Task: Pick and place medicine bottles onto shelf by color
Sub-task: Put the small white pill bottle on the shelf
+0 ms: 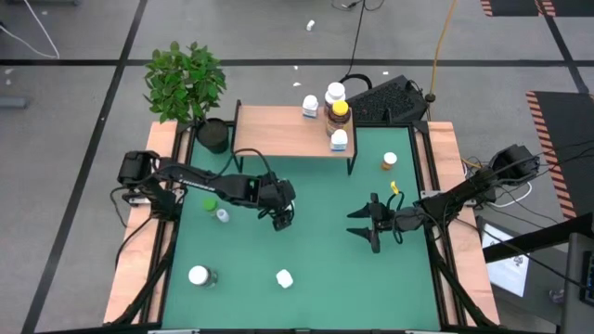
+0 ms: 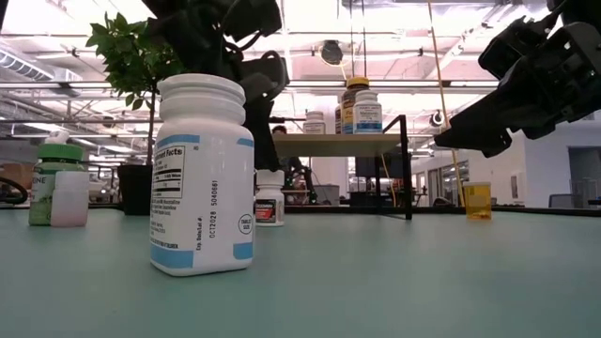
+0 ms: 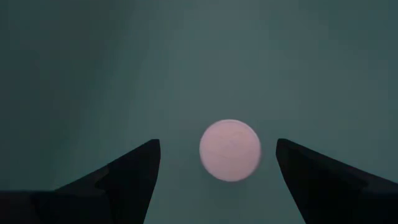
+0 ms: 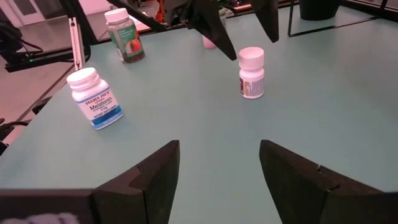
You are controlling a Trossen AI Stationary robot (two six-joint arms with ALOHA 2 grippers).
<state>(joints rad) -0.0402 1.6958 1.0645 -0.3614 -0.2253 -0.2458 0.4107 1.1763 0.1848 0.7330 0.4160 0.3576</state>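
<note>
Covering the surface (image 1: 316,232), green matting holds scattered white medicine bottles (image 4: 251,72); four crowd the wooden shelf (image 1: 278,133). Both jaws released, empty.

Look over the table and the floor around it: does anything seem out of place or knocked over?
One thing: a small white object lies on the floor beyond the shelf, too small to identify. Nothing on the table looks toppled or spilled.

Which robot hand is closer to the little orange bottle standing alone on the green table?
The right. The right gripper is a short way in front of the orange bottle, toward the table's middle. The left gripper hangs much farther off, near the table's centre.
</note>
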